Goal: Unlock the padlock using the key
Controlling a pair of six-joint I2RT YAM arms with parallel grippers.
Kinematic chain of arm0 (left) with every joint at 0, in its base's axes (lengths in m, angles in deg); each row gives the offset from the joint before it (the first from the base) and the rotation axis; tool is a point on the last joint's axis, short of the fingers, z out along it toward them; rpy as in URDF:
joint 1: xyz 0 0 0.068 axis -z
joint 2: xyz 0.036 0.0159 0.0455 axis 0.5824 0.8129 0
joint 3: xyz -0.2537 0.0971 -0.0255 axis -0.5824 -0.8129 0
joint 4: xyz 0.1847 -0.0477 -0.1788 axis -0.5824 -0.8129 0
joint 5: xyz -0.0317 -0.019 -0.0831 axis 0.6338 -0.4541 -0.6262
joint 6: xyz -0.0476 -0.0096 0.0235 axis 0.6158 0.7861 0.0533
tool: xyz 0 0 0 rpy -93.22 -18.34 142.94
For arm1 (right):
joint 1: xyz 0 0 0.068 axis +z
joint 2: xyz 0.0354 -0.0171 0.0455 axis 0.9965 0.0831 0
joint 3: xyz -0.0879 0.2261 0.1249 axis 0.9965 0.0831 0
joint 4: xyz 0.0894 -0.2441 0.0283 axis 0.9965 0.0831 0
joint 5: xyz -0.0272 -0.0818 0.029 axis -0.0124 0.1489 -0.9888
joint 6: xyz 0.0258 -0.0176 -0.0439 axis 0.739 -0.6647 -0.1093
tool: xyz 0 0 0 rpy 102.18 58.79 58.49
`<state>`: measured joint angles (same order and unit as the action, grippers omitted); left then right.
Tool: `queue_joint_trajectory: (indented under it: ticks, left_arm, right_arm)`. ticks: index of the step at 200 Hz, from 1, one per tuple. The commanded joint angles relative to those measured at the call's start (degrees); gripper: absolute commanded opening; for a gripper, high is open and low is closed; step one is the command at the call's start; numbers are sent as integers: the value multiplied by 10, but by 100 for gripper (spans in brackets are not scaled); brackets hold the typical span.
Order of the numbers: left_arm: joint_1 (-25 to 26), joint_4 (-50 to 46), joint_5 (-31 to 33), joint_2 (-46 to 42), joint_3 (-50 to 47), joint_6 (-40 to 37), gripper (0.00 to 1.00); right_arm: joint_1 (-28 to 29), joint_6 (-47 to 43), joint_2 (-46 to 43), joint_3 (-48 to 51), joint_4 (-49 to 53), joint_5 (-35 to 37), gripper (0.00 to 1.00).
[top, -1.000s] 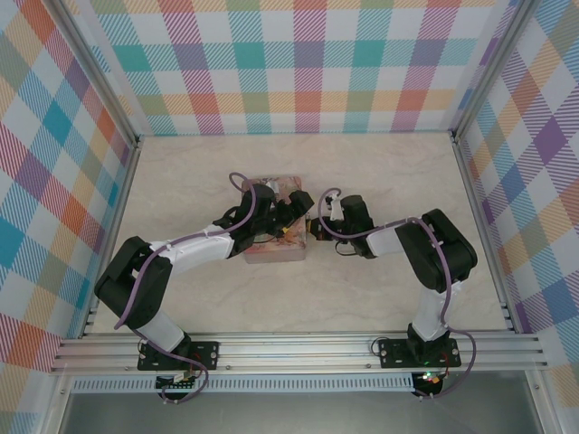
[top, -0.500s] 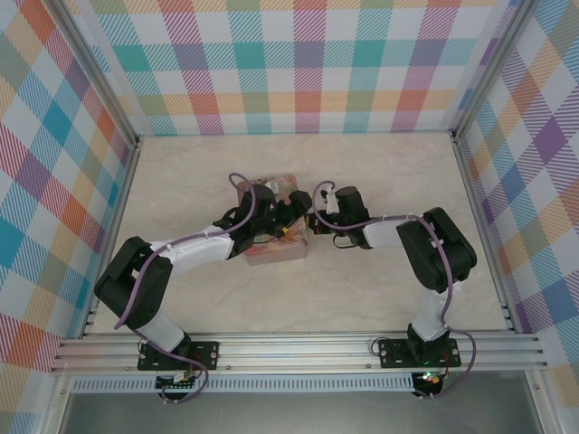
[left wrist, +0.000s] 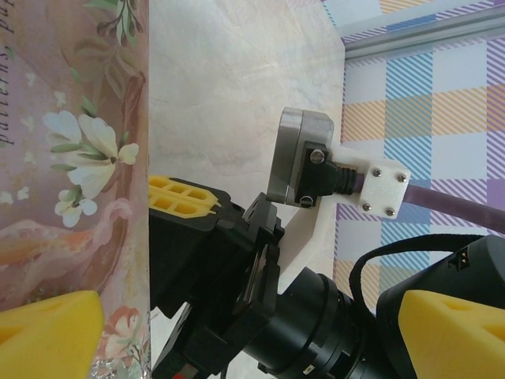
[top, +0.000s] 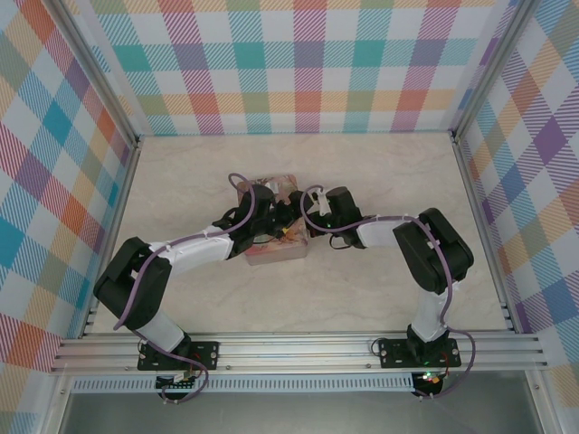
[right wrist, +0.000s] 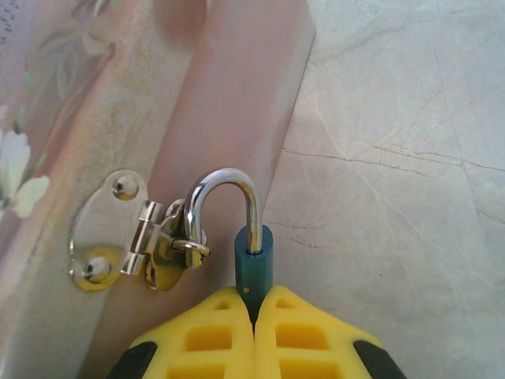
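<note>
So the padlock (right wrist: pixel 255 260) is hanging on the side of the pink flowery tin (right wrist: pixel 237 79). Its silver shackle (right wrist: pixel 225 185) is hooked through the loop of the little metal hasp (right wrist: pixel 118 229), and the blue body points straight at the right wrist camera. The right gripper (right wrist: pixel 254 304) is right up against it, jaws pressed together with no gap between the 2 yellow pads. The bottom end of the blue body sits right at the notch where they meet. I can't tell if anything is pinched in that seam, since the pads cover it, and I can't make out the key anywhere. The left gripper (left wrist: pixel 252 325) has its jaws spread wide. In its wrist view, 1 yellow pad sits over the edge of the tin's lid and the other is way off to the side, with the right arm's black wrist in between. From the top camera, both arms reach in to the tin, which sits near the middle of the marble-look table (top: pixel 389 181), the left from its left side and the right from its right side.
</note>
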<state>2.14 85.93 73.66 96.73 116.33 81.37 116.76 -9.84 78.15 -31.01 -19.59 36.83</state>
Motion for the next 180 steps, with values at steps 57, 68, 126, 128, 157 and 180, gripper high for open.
queue_joint_trajectory:
  ticks: [57,68,126,128,157,180]
  left_arm:
    - [5,-67,-17,-32,-41,22,97]
    - [0,-72,-17,-43,-46,20,97]
    - [-69,-146,-21,-134,-54,-19,100]
    - [-72,-150,-22,-137,-54,-22,100]
    - [-141,-233,-2,-191,-56,-76,100]
    - [-183,-312,38,-195,-31,-155,100]
  right_arm:
    - [-2,69,27,-31,-51,21,0]
    - [-2,74,21,-26,-53,19,0]
    - [1,102,-14,54,-81,-7,0]
    - [1,102,-15,55,-81,-6,0]
    - [3,105,-31,68,-79,3,0]
    - [3,111,-34,72,-83,3,0]
